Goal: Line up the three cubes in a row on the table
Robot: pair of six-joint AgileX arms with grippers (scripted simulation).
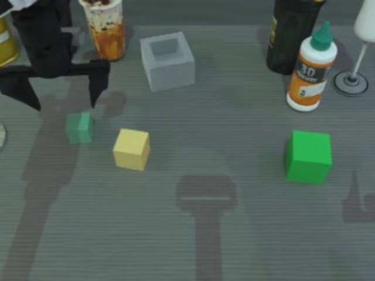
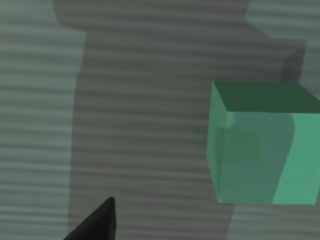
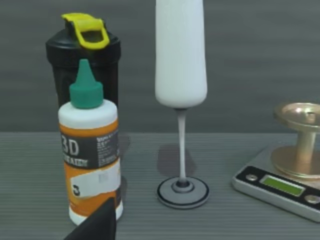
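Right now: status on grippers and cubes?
Left gripper open above teal-green cube, holding nothing. Yellow cube beside it; bright green cube far right. Right gripper out of the top view. Nothing between them.

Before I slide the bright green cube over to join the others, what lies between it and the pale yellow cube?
Nothing: in the top view, only bare table with a shadow separates the pale yellow cube from the bright green cube.
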